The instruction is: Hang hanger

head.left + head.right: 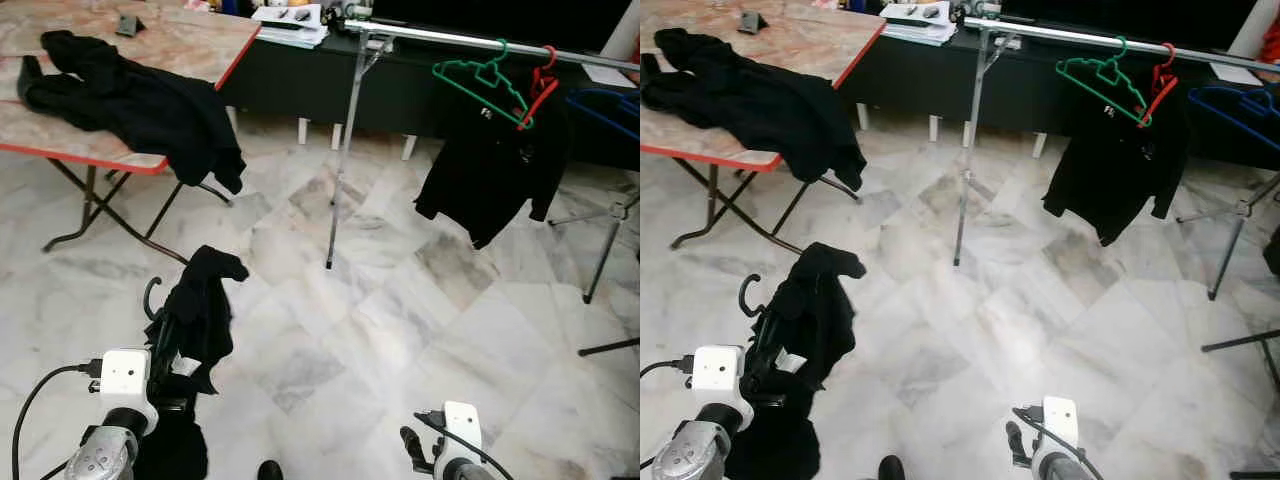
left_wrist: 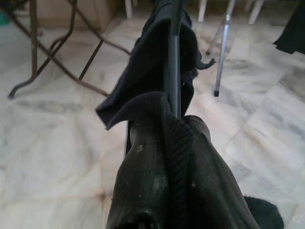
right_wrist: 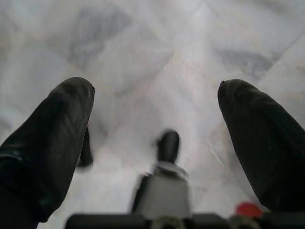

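black garment, green hanger, red hanger

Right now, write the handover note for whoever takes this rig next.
Left gripper: shut on the black hanger with a dark garment draped over it, held low over the marble floor.
Right gripper: open, idle, pointing at the floor.
Rail: ahead to the right; carries a green hanger and a red hanger with a black shirt.
Done: hanger picked up.
Left: approach the rail and hook it on.

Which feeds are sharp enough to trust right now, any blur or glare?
Left eye view: sharp, evenly lit, soft sheen on the marble floor. Left wrist view: hanger crisp, near garment soft. Right wrist view: floor blurred, right gripper fingers fairly sharp.
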Tool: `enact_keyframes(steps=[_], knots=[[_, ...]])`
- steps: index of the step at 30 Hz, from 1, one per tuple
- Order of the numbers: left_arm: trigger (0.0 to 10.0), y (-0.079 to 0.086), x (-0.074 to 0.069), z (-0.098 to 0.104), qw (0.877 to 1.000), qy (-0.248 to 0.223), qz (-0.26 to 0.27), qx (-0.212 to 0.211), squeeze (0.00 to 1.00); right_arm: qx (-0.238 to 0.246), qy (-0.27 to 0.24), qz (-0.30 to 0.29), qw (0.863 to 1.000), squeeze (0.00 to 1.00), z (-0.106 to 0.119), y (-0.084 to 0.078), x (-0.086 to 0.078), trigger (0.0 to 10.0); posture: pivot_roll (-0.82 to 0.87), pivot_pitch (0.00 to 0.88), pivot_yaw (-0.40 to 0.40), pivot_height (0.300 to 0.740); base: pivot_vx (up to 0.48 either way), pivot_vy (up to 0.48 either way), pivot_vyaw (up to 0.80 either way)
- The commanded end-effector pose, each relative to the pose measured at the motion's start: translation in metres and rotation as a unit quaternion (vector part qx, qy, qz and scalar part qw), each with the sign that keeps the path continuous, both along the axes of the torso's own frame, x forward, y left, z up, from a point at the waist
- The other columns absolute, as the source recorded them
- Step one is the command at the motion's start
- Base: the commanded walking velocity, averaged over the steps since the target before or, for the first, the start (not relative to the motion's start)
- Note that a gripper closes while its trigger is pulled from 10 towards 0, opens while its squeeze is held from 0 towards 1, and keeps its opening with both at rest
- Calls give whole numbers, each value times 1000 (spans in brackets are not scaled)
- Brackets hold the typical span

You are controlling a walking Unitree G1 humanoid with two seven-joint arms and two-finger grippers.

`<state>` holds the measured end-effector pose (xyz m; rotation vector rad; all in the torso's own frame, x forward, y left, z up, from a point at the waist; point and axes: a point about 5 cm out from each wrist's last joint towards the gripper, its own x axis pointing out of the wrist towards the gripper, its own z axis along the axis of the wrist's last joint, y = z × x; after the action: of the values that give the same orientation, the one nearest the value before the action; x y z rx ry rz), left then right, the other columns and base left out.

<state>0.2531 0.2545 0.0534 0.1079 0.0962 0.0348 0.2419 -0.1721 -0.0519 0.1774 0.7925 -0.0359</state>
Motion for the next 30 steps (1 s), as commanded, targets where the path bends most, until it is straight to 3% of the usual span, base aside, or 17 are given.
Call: enact_keyframes(steps=[1,12,14,16,19,30], knots=[[10000,-2,6,11,1000,-29,-6,2,0,1,18,-10,1000,0,-6,-3,-8,10000,84,149,-63,740,0,0,0],[10000,-2,6,11,1000,-29,-6,2,0,1,18,-10,1000,0,-6,-3,-8,10000,84,149,-63,740,0,0,0],[10000,-24,-3,6,999,-15,-39,5,0,5,45,-37,998,0,-14,24,-19,10000,73,194,-62,740,388,0,0],[10000,-34,-6,2,999,-10,-53,2,0,10,53,-48,997,0,-16,37,-21,10000,73,194,-62,740,392,0,0],[10000,-34,-6,2,998,-8,-56,6,0,13,53,-65,996,0,-18,30,-24,10000,74,194,-59,740,396,0,0],[10000,-42,-7,2,998,-1,-69,14,0,7,56,-60,997,0,-17,29,-22,10000,83,194,-53,740,406,0,0]])
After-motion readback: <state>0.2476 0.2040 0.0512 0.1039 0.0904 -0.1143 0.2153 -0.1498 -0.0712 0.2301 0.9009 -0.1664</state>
